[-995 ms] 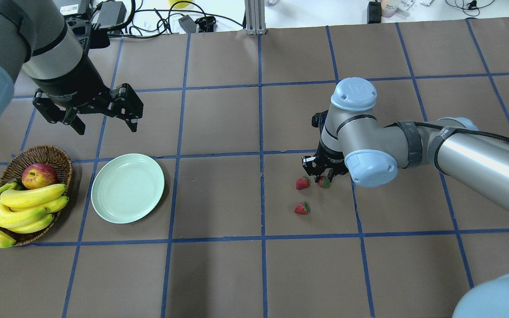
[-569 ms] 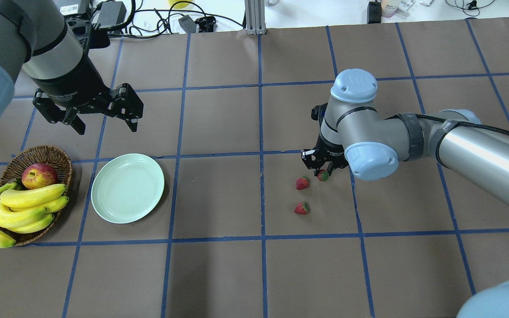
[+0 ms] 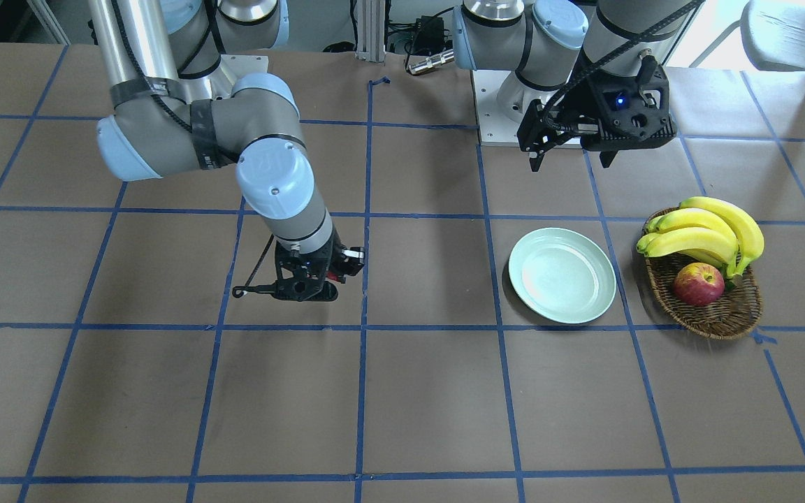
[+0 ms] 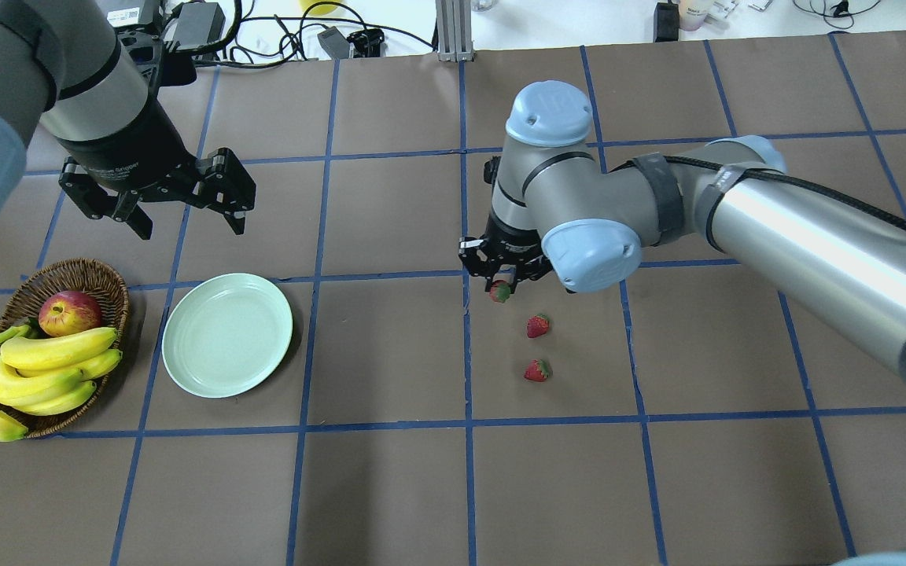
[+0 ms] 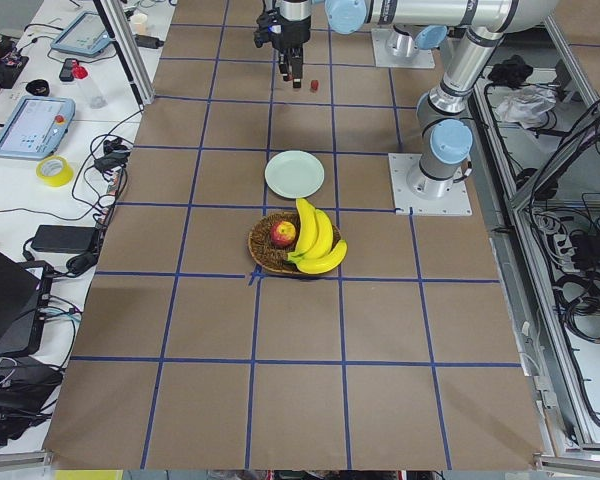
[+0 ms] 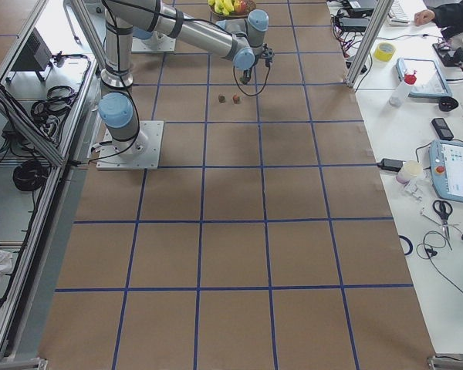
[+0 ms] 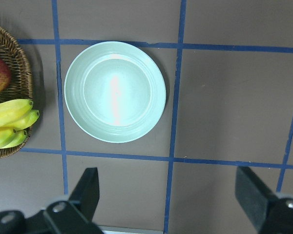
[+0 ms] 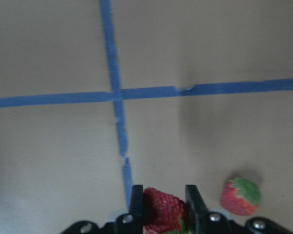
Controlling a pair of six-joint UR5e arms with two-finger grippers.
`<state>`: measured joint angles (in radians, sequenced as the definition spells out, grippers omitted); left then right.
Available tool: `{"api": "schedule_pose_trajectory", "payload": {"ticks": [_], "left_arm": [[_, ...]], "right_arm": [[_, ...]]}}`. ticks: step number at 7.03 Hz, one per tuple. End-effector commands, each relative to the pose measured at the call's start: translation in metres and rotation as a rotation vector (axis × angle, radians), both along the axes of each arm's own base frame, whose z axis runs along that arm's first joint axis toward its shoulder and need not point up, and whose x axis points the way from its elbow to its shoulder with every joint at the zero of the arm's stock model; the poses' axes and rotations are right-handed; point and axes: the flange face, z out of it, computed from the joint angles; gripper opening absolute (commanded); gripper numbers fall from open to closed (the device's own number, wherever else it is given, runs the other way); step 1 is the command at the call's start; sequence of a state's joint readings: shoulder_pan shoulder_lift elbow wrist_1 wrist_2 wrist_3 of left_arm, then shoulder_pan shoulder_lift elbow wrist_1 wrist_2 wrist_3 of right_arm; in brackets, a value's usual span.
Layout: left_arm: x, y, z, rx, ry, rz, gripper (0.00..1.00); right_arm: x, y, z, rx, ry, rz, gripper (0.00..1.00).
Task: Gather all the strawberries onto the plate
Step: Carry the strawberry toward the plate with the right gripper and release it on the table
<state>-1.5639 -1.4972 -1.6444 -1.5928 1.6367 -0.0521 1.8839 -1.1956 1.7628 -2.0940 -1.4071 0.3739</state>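
Observation:
My right gripper [image 4: 502, 283] is shut on one strawberry [image 4: 500, 294], which hangs just above the table over a blue tape line. The right wrist view has that strawberry [image 8: 163, 208] pinched between the two black fingers [image 8: 136, 202]. Two more strawberries [image 4: 538, 325] [image 4: 537, 370] lie on the brown table to the right of the gripper; one of them [image 8: 240, 196] also appears in the right wrist view. The pale green plate [image 4: 227, 334] stands empty far to the left. My left gripper [image 4: 189, 226] hovers open behind the plate [image 7: 115, 91], holding nothing.
A brown wicker basket [image 4: 68, 271] with bananas [image 4: 44, 369] and a red-yellow apple [image 4: 69, 312] stands left of the plate. Cables and power bricks [image 4: 201, 20] lie along the far table edge. Blue tape lines grid the brown tabletop.
My right arm has lifted one strawberry off the table and carried it left, away from the other two. The left arm has not moved.

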Motion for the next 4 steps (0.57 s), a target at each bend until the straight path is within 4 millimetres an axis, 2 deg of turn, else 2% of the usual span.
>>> {"api": "schedule_pose_trajectory", "payload": {"ticks": [1, 2, 3, 4], "left_arm": [[0.0, 0.0, 0.0, -0.001, -0.002, -0.001, 1.0], [0.001, 0.0, 0.0, 0.0, -0.017, -0.001, 1.0], [0.002, 0.0, 0.0, 0.0, -0.02, -0.001, 1.0], [0.002, 0.0, -0.001, 0.003, -0.02, -0.001, 1.0]], "right_arm": [[0.09, 0.005, -0.005, -0.051, -0.042, -0.001, 0.14], [0.125, 0.007, -0.02, -0.076, -0.057, 0.011, 0.14], [0.138, 0.011, -0.031, -0.065, -0.052, 0.016, 0.14], [0.142, 0.02, -0.05, -0.037, -0.03, 0.025, 0.14]]}}
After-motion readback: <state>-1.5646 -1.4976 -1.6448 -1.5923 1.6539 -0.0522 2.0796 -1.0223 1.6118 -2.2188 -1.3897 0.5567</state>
